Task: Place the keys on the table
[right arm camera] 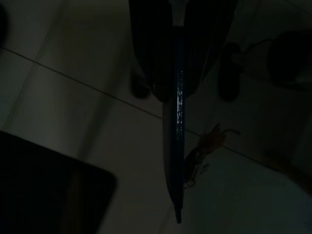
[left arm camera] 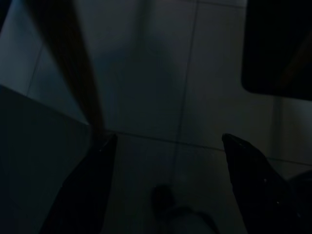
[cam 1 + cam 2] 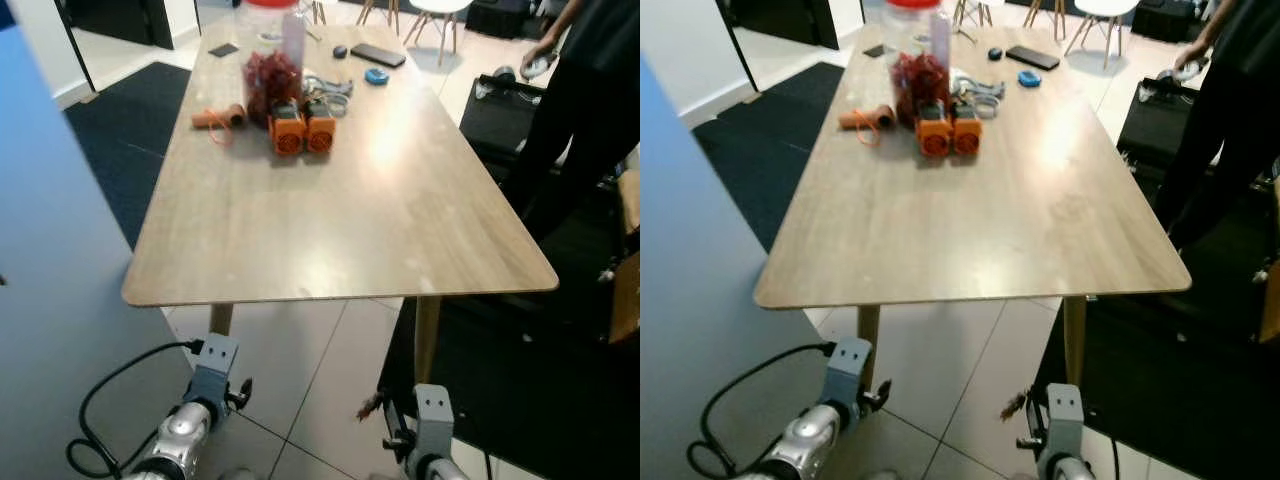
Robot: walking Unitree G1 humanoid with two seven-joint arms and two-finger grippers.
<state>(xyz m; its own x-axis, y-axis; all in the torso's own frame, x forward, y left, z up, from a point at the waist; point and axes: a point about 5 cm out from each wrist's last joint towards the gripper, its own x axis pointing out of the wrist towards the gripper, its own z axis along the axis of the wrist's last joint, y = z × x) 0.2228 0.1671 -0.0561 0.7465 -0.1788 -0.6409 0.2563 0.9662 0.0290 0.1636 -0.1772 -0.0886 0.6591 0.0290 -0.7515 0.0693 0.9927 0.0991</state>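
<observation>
Hanging low before table (image 3: 340,240), both arms. R gripper (image 1: 176,92) pinches dark strap, keys (image 1: 202,151) dangling over floor tiles. L gripper (image 2: 165,195) jaws wide, empty.

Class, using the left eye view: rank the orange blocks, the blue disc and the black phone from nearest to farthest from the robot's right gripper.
Measured from the right gripper, low below the table's near edge:
1. Orange blocks, mid-table, beside the jar.
2. Blue disc, farther up, toward the right.
3. Black phone, just beyond the disc, near the far end.
</observation>
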